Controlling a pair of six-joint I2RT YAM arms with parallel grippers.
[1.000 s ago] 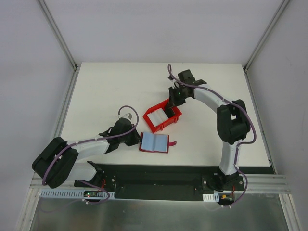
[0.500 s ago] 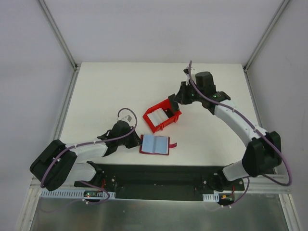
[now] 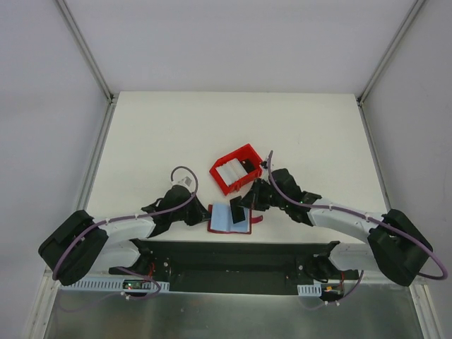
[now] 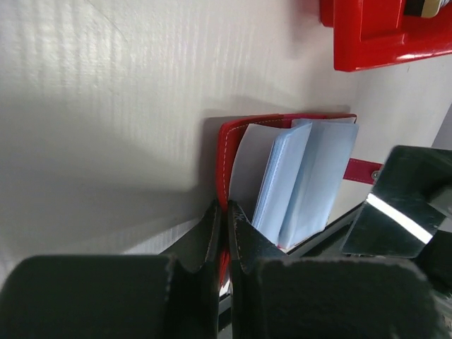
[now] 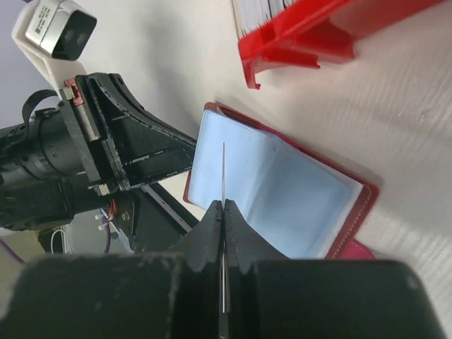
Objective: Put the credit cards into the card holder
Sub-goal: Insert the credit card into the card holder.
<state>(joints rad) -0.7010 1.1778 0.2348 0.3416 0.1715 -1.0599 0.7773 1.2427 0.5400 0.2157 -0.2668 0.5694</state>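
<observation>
The card holder (image 3: 227,219) lies open near the table's front edge, a red wallet with pale blue pockets (image 4: 304,183). My left gripper (image 3: 205,217) is shut on its red left cover (image 4: 224,152), which it lifts a little. My right gripper (image 3: 248,203) is shut on a dark credit card (image 3: 236,210) and holds it on edge just above the open pockets. In the right wrist view that card (image 5: 224,166) shows only as a thin line over the card holder (image 5: 282,191). The left wrist view shows its dark, shiny face (image 4: 395,205). More whitish credit cards (image 3: 229,172) stand in a red bin.
The red open-topped bin (image 3: 246,153) sits just behind the wallet, close to the right wrist. The table's front edge and the black base rail (image 3: 233,254) run right below the wallet. My left arm's wrist camera (image 5: 56,32) shows beyond the wallet.
The right arm has swung from the red bin down to the wallet, carrying a dark card. The left gripper has shifted slightly toward the front edge, and the wallet's left cover has lifted.
</observation>
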